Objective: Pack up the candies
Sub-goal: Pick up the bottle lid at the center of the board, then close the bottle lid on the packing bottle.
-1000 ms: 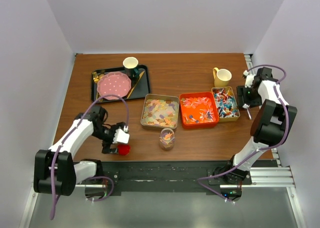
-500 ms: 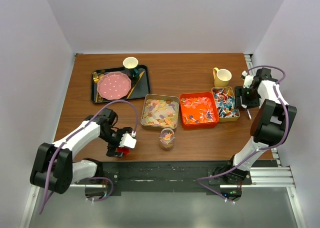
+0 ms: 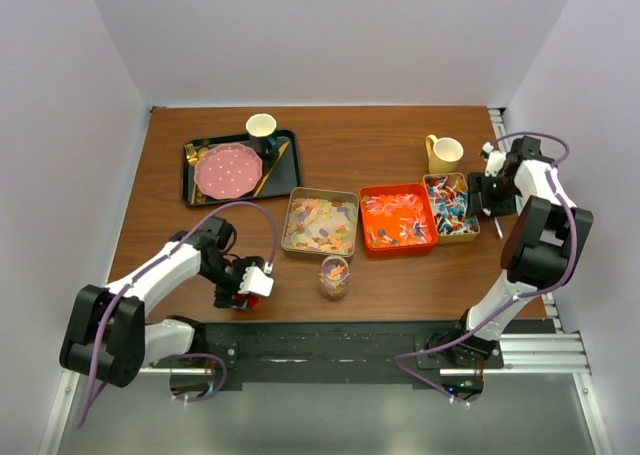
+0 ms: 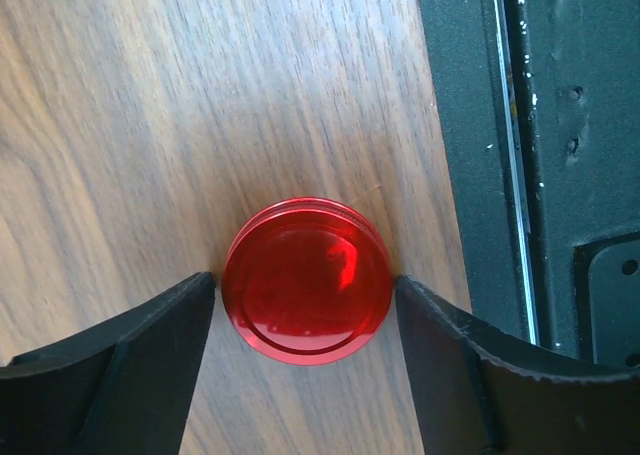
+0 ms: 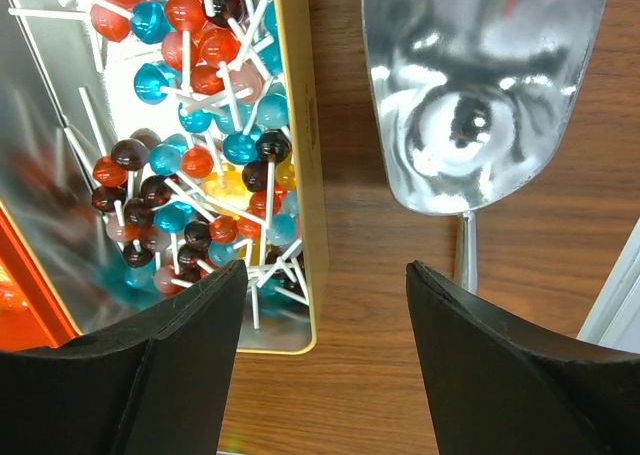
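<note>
near edge of table (image 3: 420,280), 9 o'clock of the jar (image 3: 334,277): left gripper (image 4: 305,285) bracketing red disc (image 4: 305,275), pads right at its rim on both sides; can't tell if clamped. not candy, likely the lid. far right: right gripper (image 5: 325,267) spread wide, holding nothing. scoop (image 5: 480,85) lying beside, long axis 12-to-6, handle slipping behind the 3 o'clock finger, so off-centre in the gap. candies (image 5: 190,165) in gold tin (image 5: 305,175) just at 9 o'clock of scoop bowl. right arm nearer; probably needs a nudge toward 3 before closing on handle.
</note>
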Available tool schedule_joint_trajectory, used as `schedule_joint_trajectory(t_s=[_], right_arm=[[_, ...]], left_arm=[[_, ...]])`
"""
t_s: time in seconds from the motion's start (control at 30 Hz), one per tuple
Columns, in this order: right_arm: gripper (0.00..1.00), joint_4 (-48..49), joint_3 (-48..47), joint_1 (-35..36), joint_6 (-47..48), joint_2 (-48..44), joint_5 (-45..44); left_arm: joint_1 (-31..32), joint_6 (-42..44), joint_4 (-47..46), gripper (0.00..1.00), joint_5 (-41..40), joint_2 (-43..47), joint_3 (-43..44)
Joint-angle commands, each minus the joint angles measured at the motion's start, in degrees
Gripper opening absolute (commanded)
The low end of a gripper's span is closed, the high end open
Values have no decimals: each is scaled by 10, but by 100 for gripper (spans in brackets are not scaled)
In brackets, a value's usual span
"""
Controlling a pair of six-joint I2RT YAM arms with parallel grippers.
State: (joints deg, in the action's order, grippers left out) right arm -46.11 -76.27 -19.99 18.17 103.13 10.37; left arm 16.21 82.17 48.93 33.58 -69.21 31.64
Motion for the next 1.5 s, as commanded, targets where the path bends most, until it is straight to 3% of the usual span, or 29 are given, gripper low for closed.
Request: schedule_joint_trajectory(t_s=[0.0, 0.07, 0.23, 0.37, 0.63, 0.97, 1.47], right_arm=[[68, -2, -15, -1, -13, 1, 23], [68, -1, -14, 0, -16, 2, 25], [68, 0, -13, 0, -17, -3, 27], [68, 1, -14, 0, -20, -6, 29], [68, -2, -32, 0, -31, 9, 47], [68, 10, -22, 0, -27, -6, 63], [68, 13, 1, 0, -74, -79, 59]], left_arm=[[3, 14, 1, 76, 7, -5, -2], [5, 15, 2, 75, 6, -8, -2], [4, 4, 7, 61, 17, -12, 17], [5, -10, 23, 61, 56, 13, 59], [39, -35, 117, 61, 93, 0, 236], [196, -210, 79, 60, 91, -96, 416], [324, -279, 52, 59, 18, -208, 510]])
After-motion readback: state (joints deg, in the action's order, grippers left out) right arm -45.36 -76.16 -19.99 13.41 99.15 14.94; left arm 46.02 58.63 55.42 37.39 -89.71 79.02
